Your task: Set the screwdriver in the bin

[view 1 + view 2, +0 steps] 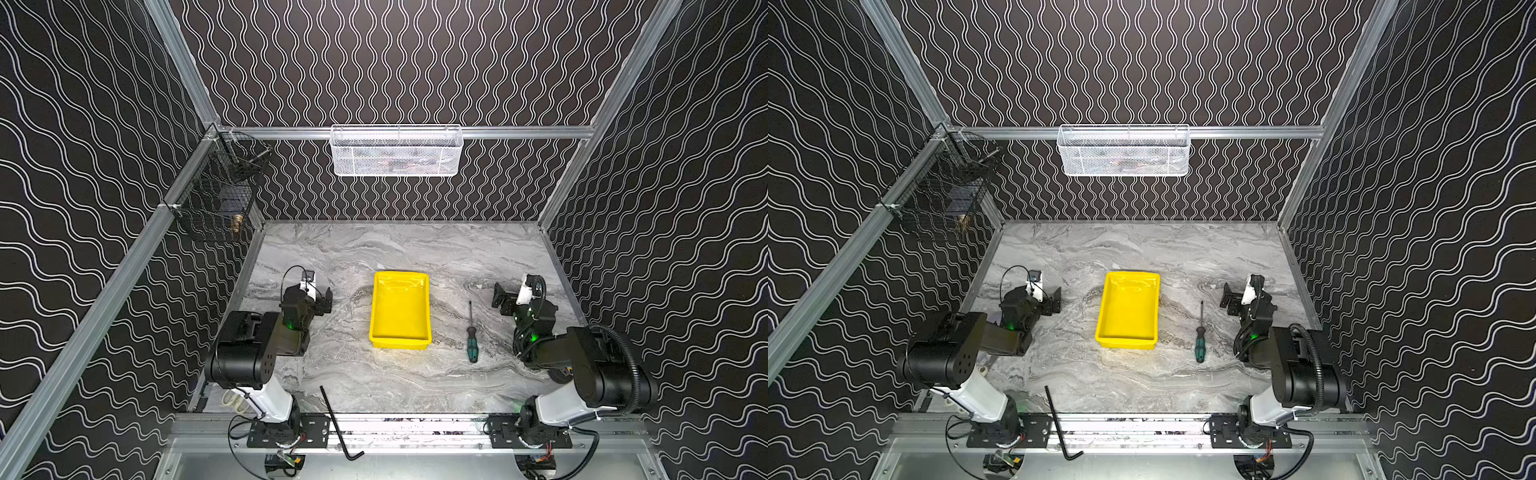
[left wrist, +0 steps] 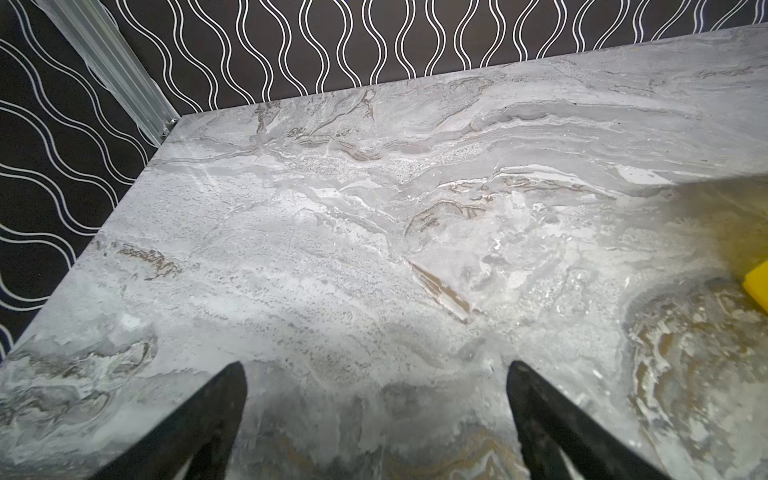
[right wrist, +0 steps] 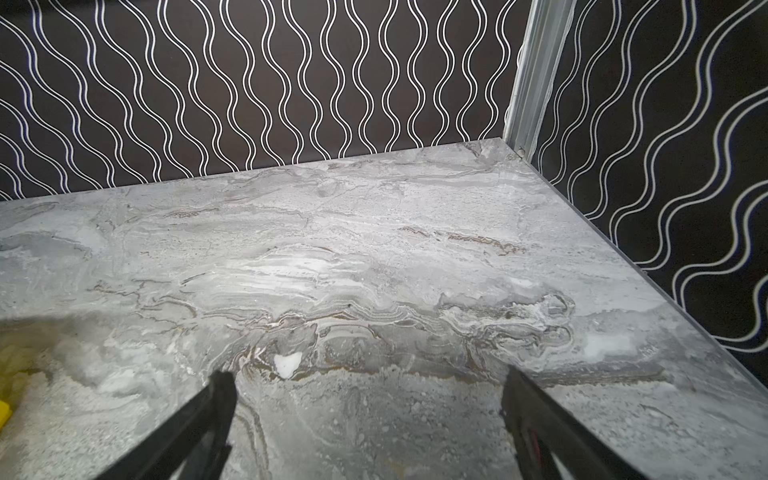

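We see the screwdriver (image 1: 471, 334) lying flat on the table (image 1: 374, 374), just to the right of the bin (image 1: 400, 344) and not touching it, its handle toward the front and its shaft pointing at the back wall, roughly parallel to the bin's long side. It sits between the bin and the right arm, so we judge that arm the natural one to fetch it. The right gripper (image 3: 366, 373) hovers over bare table further back than the screwdriver with its jaws spread wide and nothing between them, which suits a reach that has not yet begun. The left gripper (image 2: 375, 365) is likewise spread and empty on the other side of the bin. Both arms sit folded near the side walls, which leaves the middle free. The bin looks empty, with only glare on its glossy floor. A hex key (image 1: 337, 419) lies at the front edge, well apart from all this. Neither wrist view shows the screwdriver at all, and each catches only a yellow sliver of the bin at its edge. We cannot make out the screwdriver's tip type, which is too small. The contents of the white basket (image 1: 396, 151) and the black basket (image 1: 216, 195) are blurred behind their mesh.
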`<state>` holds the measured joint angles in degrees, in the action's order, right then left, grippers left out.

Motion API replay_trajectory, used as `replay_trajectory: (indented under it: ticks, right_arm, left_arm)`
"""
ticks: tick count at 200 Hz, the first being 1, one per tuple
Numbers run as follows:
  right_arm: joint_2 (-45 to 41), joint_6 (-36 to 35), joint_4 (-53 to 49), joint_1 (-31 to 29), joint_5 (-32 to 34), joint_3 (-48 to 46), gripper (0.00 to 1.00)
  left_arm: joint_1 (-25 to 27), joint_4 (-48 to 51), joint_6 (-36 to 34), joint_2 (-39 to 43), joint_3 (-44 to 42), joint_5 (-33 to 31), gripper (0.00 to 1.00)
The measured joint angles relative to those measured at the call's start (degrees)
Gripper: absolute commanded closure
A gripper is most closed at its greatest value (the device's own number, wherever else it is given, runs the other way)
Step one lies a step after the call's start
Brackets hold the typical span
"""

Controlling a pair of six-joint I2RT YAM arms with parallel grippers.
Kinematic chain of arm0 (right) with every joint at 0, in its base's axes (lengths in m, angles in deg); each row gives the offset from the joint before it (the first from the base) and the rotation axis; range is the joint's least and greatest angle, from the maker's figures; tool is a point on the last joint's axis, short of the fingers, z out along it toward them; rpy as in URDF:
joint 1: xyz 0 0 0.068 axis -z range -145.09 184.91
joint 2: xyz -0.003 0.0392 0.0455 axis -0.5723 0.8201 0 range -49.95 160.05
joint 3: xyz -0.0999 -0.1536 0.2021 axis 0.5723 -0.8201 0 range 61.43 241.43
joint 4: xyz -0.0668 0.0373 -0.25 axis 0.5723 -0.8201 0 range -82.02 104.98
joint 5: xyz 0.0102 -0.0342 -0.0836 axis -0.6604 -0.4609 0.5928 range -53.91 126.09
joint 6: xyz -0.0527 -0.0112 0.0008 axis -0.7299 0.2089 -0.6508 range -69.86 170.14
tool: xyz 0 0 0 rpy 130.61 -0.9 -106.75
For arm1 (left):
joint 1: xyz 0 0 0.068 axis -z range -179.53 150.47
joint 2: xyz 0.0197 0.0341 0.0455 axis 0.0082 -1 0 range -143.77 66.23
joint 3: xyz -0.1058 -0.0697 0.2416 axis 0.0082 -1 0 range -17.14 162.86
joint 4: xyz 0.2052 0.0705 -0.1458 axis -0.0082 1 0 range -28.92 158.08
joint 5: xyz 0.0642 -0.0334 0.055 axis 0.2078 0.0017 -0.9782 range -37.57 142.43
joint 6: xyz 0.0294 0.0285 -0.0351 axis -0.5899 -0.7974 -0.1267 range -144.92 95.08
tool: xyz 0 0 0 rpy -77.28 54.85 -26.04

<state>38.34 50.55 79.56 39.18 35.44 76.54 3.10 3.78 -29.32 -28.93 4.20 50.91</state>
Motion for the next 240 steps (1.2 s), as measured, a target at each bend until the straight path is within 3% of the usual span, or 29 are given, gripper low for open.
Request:
replay_trajectory:
  ticks: [240]
  right_arm:
    - [0.0, 0.0, 0.0, 0.0, 0.0, 0.0, 0.00]
  left_arm:
    - [0.0, 0.5, 0.0, -0.1, 0.4, -0.8, 0.01]
